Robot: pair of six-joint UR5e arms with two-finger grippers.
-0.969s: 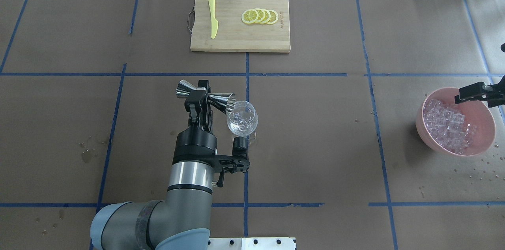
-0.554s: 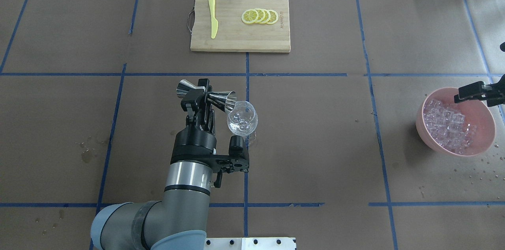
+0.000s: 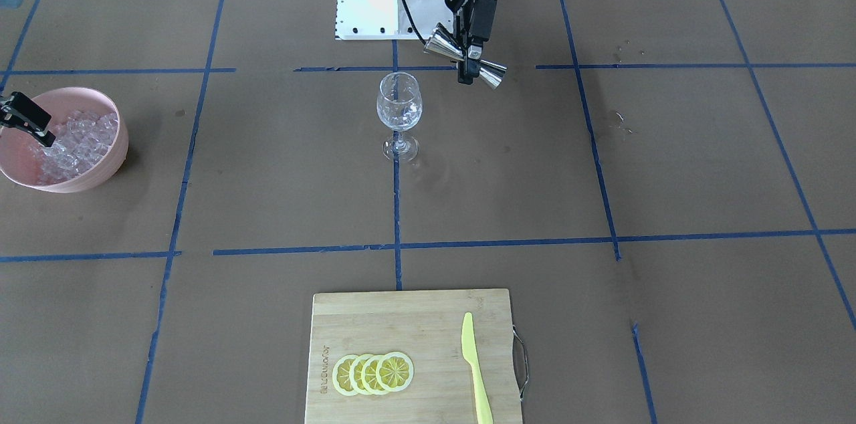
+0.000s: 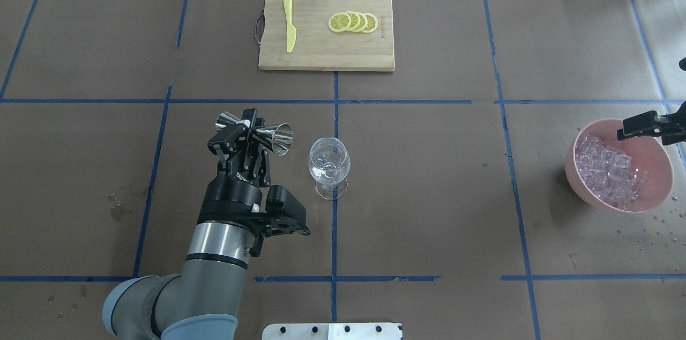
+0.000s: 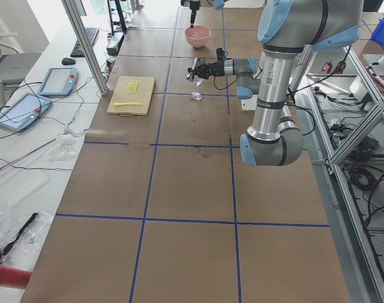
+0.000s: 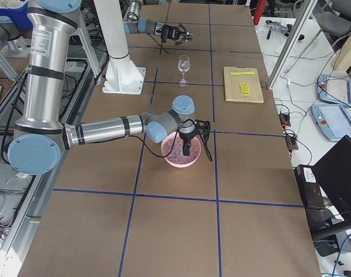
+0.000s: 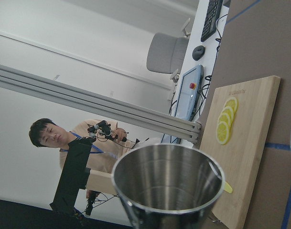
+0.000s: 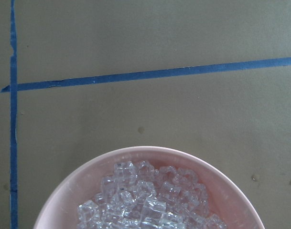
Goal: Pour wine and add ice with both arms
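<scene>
The left fingers (image 4: 250, 115), clamped on the jigger (image 4: 265, 136), have withdrawn sideways. The glass (image 4: 329, 160) now stands clear beside them, so pouring appears complete. The right fingers (image 4: 638, 124), spacing indiscernible, hover over the ice (image 4: 608, 171) in the bowl (image 4: 662, 190); ice transfer is next.

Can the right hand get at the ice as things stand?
Probably yes: the right hand hangs over the rim of the pink bowl, the ice lies uncovered, nothing between them. The left hand, holding the jigger, is far off.
</scene>
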